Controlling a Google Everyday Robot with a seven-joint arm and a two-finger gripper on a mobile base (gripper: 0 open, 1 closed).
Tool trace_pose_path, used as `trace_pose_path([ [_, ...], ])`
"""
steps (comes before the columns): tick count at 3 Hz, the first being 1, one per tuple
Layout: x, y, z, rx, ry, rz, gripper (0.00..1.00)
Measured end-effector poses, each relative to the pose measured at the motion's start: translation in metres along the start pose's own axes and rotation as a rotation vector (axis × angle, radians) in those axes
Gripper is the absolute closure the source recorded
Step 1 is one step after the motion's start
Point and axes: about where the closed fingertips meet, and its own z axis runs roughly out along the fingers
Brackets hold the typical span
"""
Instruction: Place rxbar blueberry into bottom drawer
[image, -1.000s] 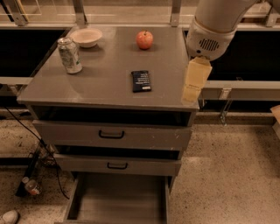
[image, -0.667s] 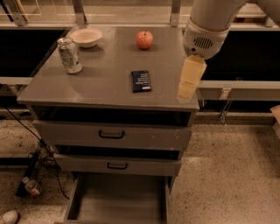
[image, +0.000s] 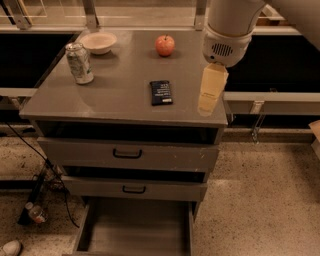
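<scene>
We are counting one gripper (image: 207, 105), hanging over the right edge of the one cabinet top (image: 120, 102). Just left of it we are seeing one rxbar blueberry (image: 161, 92), farther left one can (image: 79, 62). Behind it and leftward we are counting one apple (image: 164, 45) and one bowl (image: 98, 42). Below it we are counting three drawers: top drawer (image: 165, 156), middle drawer (image: 165, 190), bottom drawer (image: 135, 227).
</scene>
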Motion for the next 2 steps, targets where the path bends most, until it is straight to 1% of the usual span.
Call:
trace_pose_path([
  [1,-0.0100,-0.0105,0.0069,0.019,0.046,0.046,0.00],
  [2,-0.0155,-0.0142,0.0072,0.034,0.017,0.039,0.00],
])
